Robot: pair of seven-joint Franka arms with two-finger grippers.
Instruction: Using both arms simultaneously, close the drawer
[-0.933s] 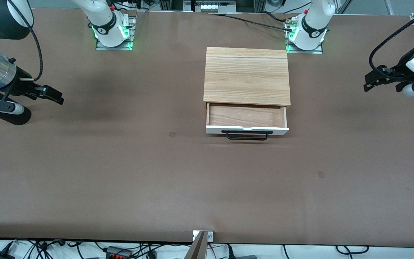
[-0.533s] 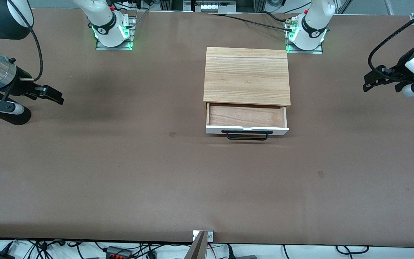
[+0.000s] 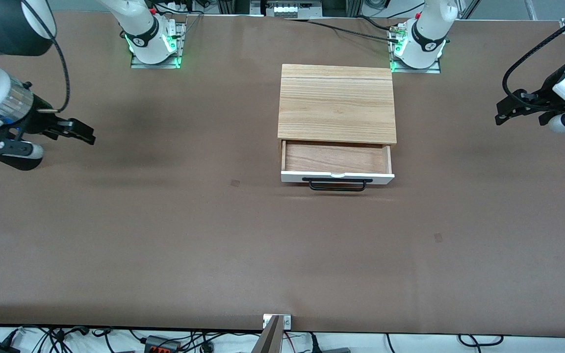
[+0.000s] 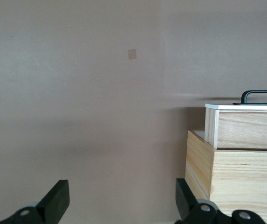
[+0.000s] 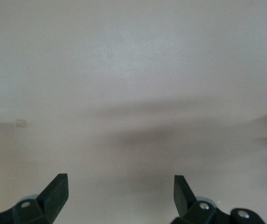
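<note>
Brown table [image 3: 165, 235], my right gripper [image 3: 74, 130] up over its right arm's end with fingers spread wide and empty; the drawer [image 3: 337, 175] sits pulled out of the cabinet [image 3: 336, 103] mid-table, and my left gripper [image 3: 508, 112] hangs released over the left arm's end. Approach step, I judge — next both must reach the white front and push together. Left wrist view shows the drawer side-on — right wrist view only bare table.
</note>
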